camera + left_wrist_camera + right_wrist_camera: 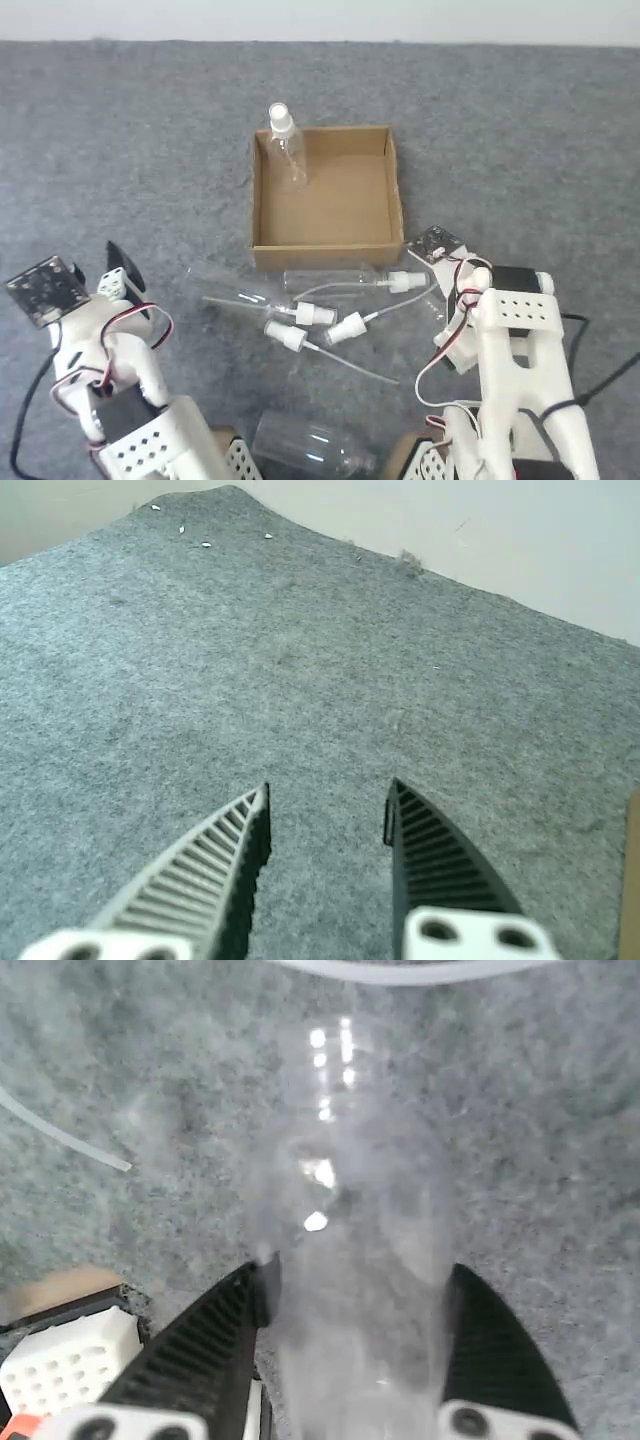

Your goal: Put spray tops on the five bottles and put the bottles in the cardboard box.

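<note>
The cardboard box [325, 252] sits mid-table, and one capped bottle [287, 145] leans in its far left corner. In front of the box lies a clear bottle [330, 280] with a spray top [405, 282] at its neck. Three loose spray tops [315, 314] with long tubes lie beside it. Another clear bottle [305, 447] lies near the arm bases. My left gripper [328, 785] is open over bare carpet, and it appears at the front left [122, 265]. My right gripper [355, 1270] is open with a clear bottle [345, 1220] lying on the carpet between its fingers.
Grey carpet covers the table. The right arm [505, 320] stands at the front right, close to the box's near right corner. A white perforated base [60, 1360] lies beside the right gripper. A thin tube [65, 1132] crosses the carpet nearby.
</note>
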### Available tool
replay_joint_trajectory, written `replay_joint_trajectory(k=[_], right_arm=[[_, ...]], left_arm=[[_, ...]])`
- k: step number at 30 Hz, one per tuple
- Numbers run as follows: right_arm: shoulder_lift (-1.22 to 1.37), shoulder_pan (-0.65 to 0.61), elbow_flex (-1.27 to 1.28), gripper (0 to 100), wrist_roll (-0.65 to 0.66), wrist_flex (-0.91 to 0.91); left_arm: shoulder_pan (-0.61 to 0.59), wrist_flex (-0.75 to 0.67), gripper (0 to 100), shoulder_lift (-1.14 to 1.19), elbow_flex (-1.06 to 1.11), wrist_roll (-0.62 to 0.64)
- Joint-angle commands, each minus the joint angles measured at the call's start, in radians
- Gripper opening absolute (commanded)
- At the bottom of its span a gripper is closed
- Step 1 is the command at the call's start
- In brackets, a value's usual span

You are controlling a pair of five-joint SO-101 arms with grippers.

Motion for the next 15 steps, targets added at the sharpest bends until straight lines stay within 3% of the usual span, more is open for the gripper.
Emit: replay_joint_trajectory(k=[1, 15], right_arm=[[-0.041, 0.002, -0.012, 24.6, -0.011, -0.018], [-0.039, -0.027, -0.011, 24.3, -0.009, -0.09]], left_arm=[[0.003, -0.029, 18, -0.014, -0.015, 0.005], [0.003, -0.029, 18, -0.014, -0.015, 0.005]])
